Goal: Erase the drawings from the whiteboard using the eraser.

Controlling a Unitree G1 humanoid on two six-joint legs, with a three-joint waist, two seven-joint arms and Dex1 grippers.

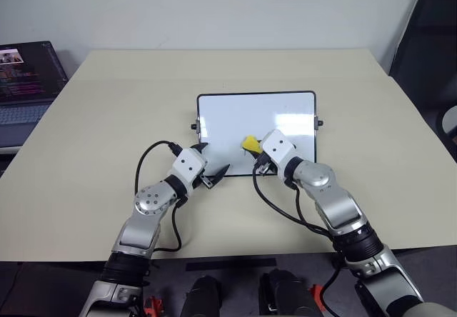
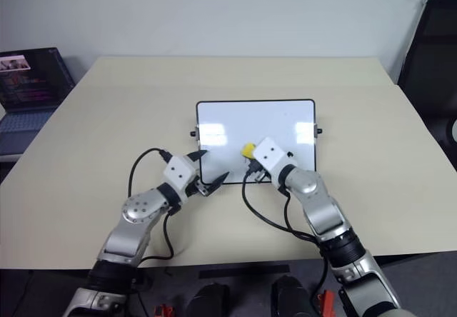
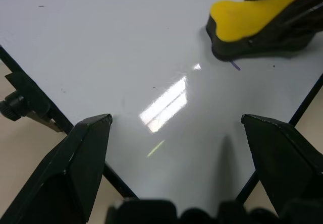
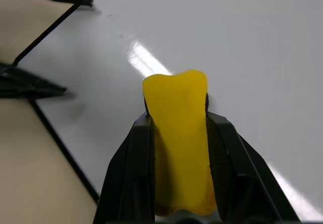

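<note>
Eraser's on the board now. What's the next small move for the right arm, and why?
Probably a short wipe toward the near edge. The right gripper holds the eraser flat on the whiteboard, and a thin purple stroke pokes out just beside its black base, so part of that mark is not yet erased.

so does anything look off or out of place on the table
Nothing stands out. The whiteboard lies flat and square on the table, the right tool grips the eraser pressed on the board, and the left tool is open at the board's near left corner. A small purple stroke remains beside the eraser.
</note>
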